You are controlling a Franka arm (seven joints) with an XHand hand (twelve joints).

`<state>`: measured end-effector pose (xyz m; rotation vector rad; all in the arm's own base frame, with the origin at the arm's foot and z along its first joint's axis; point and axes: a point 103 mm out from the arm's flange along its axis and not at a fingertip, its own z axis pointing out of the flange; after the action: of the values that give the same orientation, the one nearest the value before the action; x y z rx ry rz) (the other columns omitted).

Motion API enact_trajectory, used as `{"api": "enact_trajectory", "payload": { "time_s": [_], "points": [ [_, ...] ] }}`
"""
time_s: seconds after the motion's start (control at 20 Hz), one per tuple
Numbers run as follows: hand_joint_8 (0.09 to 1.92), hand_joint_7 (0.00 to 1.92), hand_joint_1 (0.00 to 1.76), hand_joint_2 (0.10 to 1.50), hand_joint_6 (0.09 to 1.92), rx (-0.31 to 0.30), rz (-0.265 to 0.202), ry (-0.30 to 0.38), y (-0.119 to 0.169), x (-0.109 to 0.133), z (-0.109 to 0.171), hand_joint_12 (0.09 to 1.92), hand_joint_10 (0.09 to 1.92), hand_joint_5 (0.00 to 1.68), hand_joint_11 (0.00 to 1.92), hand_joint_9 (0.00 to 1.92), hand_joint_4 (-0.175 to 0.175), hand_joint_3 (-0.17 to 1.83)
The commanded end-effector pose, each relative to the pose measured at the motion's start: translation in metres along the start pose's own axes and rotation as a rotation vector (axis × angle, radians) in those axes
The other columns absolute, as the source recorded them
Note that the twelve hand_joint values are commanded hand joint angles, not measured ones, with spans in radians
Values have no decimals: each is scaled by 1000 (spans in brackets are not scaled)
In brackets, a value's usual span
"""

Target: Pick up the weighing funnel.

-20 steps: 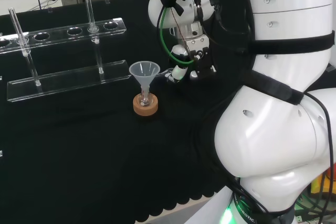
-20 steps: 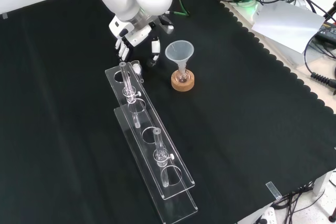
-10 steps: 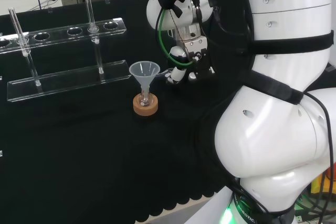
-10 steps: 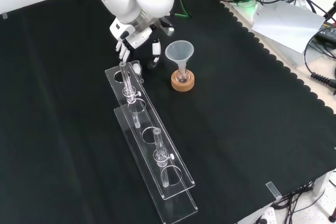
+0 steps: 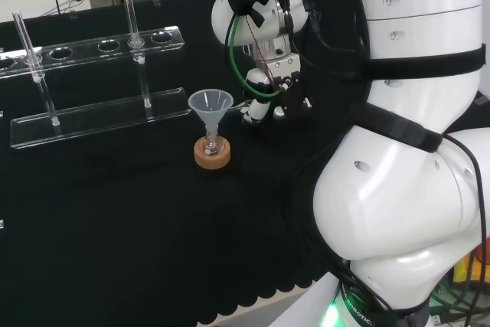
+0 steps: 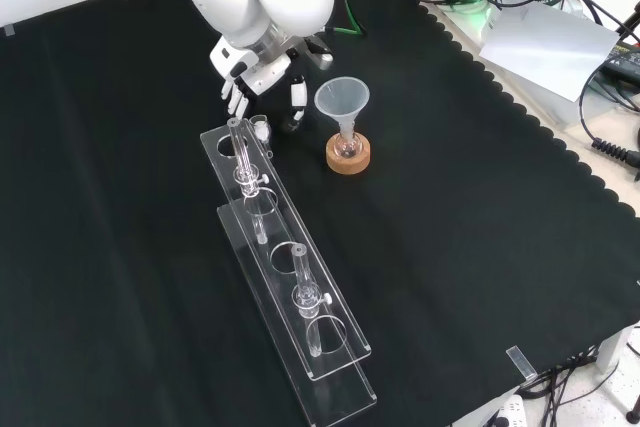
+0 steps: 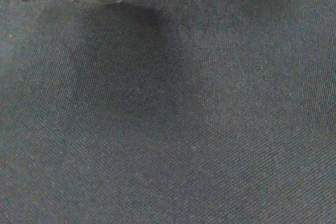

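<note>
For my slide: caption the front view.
Open hand points down beside the funnel in its flask, at the far end of the clear rack.

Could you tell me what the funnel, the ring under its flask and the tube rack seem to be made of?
The funnel looks like cloudy, translucent plastic: it is a milky blue-grey and its rim glints. The ring looks like cork: matt, tan, slightly grainy. The rack looks like clear acrylic, though it could be glass: flat see-through plates with bright edges.
</note>
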<state>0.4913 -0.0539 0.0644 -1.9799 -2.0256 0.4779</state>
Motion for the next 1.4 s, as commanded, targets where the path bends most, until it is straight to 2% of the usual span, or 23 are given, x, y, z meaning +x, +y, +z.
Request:
{"api": "enact_trajectory", "payload": {
  "time_s": [0.05, 0.2, 0.25, 0.3, 0.35, 0.4, 0.5, 0.9, 1.4],
  "points": [
    [664, 550, 887, 630, 621, -1, 9, 7, 1, 0, 0, 1279, 490, 580, 528, 845, -38, 626],
    [666, 554, 886, 638, 653, -1, 17, -2, 2, 0, 0, 1279, 491, 604, 530, 849, -33, 631],
    [668, 563, 886, 652, 686, -3, 28, -15, 3, 0, -1, 1279, 494, 671, 534, 856, -19, 636],
    [671, 587, 935, 754, 802, -11, 43, -29, 3, 0, -1, 1278, 497, 802, 549, 873, 53, 529],
    [670, 631, 981, 821, 874, -17, 56, -41, 4, 0, -2, 1267, 498, 914, 577, 907, 109, 457],
    [658, 679, 1014, 838, 917, -22, 65, -52, 4, 1, -3, 1236, 488, 987, 623, 944, 142, 453],
    [626, 749, 1044, 805, 984, -36, 67, -57, 2, 2, -6, 1187, 449, 1045, 702, 1011, 168, 547],
    [610, 772, 1053, 762, 1053, -73, 59, -60, -10, -8, -38, 1131, 395, 1051, 801, 1082, 175, 657],
    [611, 763, 1056, 755, 1055, -74, 69, -67, -41, -29, -81, 1123, 387, 1054, 815, 1092, 175, 669]
  ]
}}
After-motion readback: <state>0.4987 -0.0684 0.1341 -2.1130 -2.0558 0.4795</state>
